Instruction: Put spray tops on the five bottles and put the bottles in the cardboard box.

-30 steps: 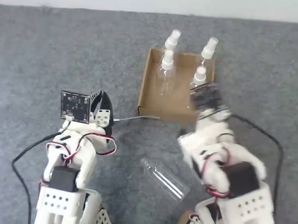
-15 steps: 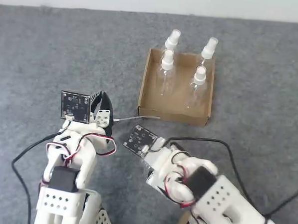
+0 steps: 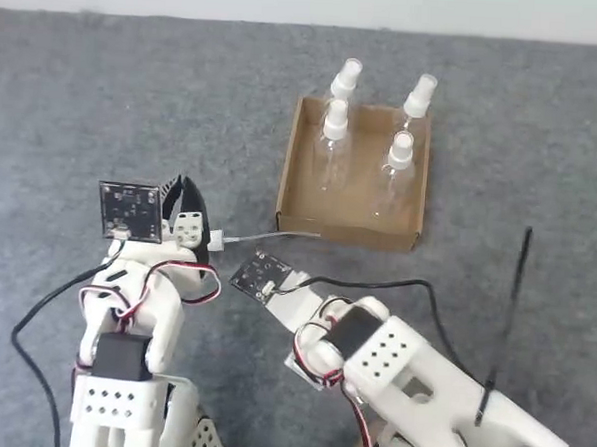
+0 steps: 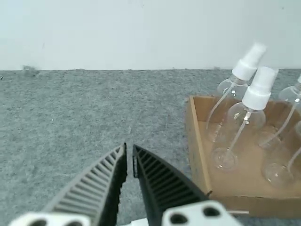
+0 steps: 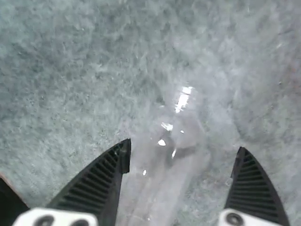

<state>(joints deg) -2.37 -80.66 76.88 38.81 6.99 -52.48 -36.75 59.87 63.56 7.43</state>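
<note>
The cardboard box (image 3: 299, 168) holds several upright clear bottles (image 3: 332, 145) with white spray tops; the left wrist view shows the box (image 4: 196, 141) and bottles (image 4: 244, 117) too. One clear bottle (image 5: 169, 155) without a top lies on the grey carpet. My right gripper (image 5: 183, 148) is open just above it, one finger on each side. In the high view the right arm (image 3: 372, 353) covers that bottle. A loose spray top (image 3: 218, 242) with its thin tube lies between the left arm and the box. My left gripper (image 4: 130, 151) is shut and empty, beside the box (image 3: 185, 191).
Grey carpet covers the table, with open room to the left of the box and at the far right. A black cable (image 3: 395, 284) runs from the right arm's camera board (image 3: 261, 277) across the carpet in front of the box.
The right arm swung from the box's front right corner to the left and down over the lying bottle, which it now hides. The left arm shifted slightly left.
</note>
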